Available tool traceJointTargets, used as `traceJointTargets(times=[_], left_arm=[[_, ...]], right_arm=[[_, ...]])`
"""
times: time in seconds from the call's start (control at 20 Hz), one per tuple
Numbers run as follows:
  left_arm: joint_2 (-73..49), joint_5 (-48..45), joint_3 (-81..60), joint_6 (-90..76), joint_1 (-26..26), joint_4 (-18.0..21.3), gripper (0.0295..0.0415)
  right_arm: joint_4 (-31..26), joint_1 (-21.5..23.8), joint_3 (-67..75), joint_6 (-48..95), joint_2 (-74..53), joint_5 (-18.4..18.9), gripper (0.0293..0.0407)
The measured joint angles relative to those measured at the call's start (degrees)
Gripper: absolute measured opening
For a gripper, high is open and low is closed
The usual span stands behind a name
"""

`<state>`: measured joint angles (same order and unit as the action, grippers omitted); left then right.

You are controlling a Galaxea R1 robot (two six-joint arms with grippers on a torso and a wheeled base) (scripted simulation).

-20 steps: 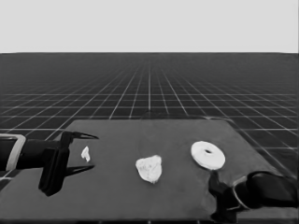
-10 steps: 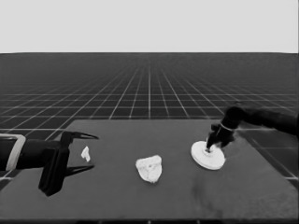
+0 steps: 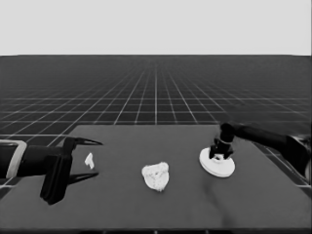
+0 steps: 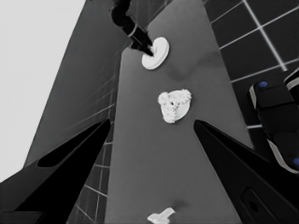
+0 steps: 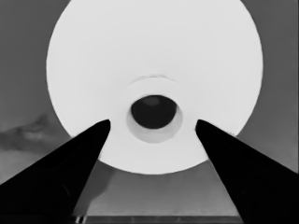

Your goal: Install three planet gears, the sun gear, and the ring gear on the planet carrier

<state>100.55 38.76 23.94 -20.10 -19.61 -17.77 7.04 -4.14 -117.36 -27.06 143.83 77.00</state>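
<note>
The larger round part (image 3: 217, 165) lies on the right side of the desk (image 3: 122, 204) — a stiff, thick white disc, judged smooth and fairly light, best gripped across the raised collar around its centre hole. The right end effector (image 5: 153, 122) is poised directly above it, fingers spread wide either side of that hole. The gears sit clustered on the smaller round part (image 3: 155, 176) mid-desk. The left end effector (image 3: 90, 158) waits, spread wide, at the left end.
</note>
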Motion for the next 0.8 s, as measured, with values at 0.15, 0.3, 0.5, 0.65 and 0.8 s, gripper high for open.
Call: traceJointTargets(times=[0.15, 0.3, 0.5, 0.65, 0.8], left_arm=[[0.0, 0.0, 0.0, 0.0, 0.0, 0.0, 0.0385], [0.0, 0.0, 0.0, 0.0, 0.0, 0.0, 0.0385], [0.0, 0.0, 0.0, 0.0, 0.0, 0.0, 0.0385], [0.0, 0.0, 0.0, 0.0, 0.0, 0.0, 0.0385], [0.0, 0.0, 0.0, 0.0, 0.0, 0.0, 0.0385]], right_arm=[[0.2, -0.8, -1.5, 0.7, 0.7, -0.9, 0.0385], [0.2, -1.0, -1.8, 0.8, 0.9, -1.1, 0.0385], [0.3, -1.0, -1.9, 0.8, 0.9, -1.1, 0.0348], [0.3, -1.0, -1.9, 0.8, 0.9, -1.1, 0.0348], [0.3, -1.0, -1.9, 0.8, 0.9, -1.1, 0.0348]])
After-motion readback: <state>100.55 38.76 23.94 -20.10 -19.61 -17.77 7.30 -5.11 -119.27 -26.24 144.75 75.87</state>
